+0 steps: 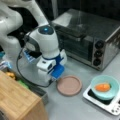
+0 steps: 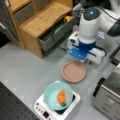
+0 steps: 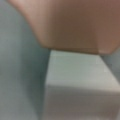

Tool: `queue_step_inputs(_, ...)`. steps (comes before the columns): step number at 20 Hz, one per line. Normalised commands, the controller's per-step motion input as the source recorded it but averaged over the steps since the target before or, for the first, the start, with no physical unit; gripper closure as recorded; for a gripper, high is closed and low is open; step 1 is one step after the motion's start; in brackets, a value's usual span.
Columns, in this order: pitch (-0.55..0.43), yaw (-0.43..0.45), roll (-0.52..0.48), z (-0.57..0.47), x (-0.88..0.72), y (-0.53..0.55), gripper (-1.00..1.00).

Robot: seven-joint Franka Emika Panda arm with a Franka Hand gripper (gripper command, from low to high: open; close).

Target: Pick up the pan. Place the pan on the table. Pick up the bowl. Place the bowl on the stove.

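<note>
The dusty-pink pan (image 1: 69, 85) (image 2: 74, 72) lies flat on the grey table (image 1: 75, 107) (image 2: 25, 67). My gripper (image 1: 56, 75) (image 2: 76, 56) hangs low at the pan's rim, on the side toward the arm. The wrist view shows the pan (image 3: 70, 22) at the top and a pale surface (image 3: 75, 82) right under the camera; no fingers show there. The teal bowl (image 1: 113, 88) (image 2: 51, 96) sits on the white stove (image 1: 100, 101) (image 2: 72, 103) with an orange food item (image 1: 102, 87) inside it.
A steel toaster oven (image 1: 87, 37) (image 2: 110, 95) stands behind the pan and stove. A wooden shelf unit (image 1: 17, 100) (image 2: 42, 20) with grey drawers stands on the arm's other side. The arm's black cable hangs in a loop near the drawers.
</note>
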Motion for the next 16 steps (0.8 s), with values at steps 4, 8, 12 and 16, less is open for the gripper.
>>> queue_step_inputs(4,-0.059,0.126,-0.043,-0.08,-0.14,-0.03,1.00)
queue_step_inputs(8,-0.021,0.111,-0.032,-0.08,-0.12,-0.03,1.00)
queue_step_inputs(12,-0.027,0.111,-0.032,-0.08,-0.09,-0.04,1.00)
queue_step_inputs(16,-0.025,0.111,-0.031,-0.06,-0.09,-0.04,1.00)
